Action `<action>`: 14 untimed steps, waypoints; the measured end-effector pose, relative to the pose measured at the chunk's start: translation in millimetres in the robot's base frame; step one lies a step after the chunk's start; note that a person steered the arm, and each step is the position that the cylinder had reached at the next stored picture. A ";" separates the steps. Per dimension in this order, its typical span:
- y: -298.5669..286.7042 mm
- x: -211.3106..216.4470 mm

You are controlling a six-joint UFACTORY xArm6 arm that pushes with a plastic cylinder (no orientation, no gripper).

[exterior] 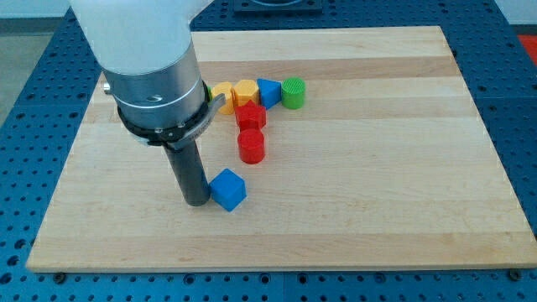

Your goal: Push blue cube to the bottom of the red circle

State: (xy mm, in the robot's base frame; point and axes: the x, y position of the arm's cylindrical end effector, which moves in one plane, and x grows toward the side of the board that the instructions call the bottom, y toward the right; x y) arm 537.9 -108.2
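The blue cube (227, 189) lies on the wooden counter (377, 168), toward the view's bottom from the red circle (251, 146) and a little to the view's left of it, clearly apart from it with bare wood between them. My tip (195, 201) stands on the counter just at the view's left of the blue cube, touching or all but touching its side; I cannot tell which. The tool is a plain dark rod with nothing to spread or press together, and it pinches nothing.

Taking the red circle as the landmark: a second red block (250, 116), whose shape is hard to make out, sits just toward the view's top from it, touching or nearly so. Farther toward the view's top runs a row of blocks: a yellow block (222, 92) up and to the view's left, an orange block (246, 91) straight up, a blue block (268, 91) and then a green cylinder (294, 92) up and to the view's right. The arm's large pale body (143, 50) fills the view's top left, well to the left of the red circle.
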 end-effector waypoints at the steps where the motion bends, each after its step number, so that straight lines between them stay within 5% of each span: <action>1: 0.0 0.7; 9: 31.9 -1.1; 11: 3.7 74.4; 14: 32.8 80.2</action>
State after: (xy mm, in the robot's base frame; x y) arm 618.1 -75.4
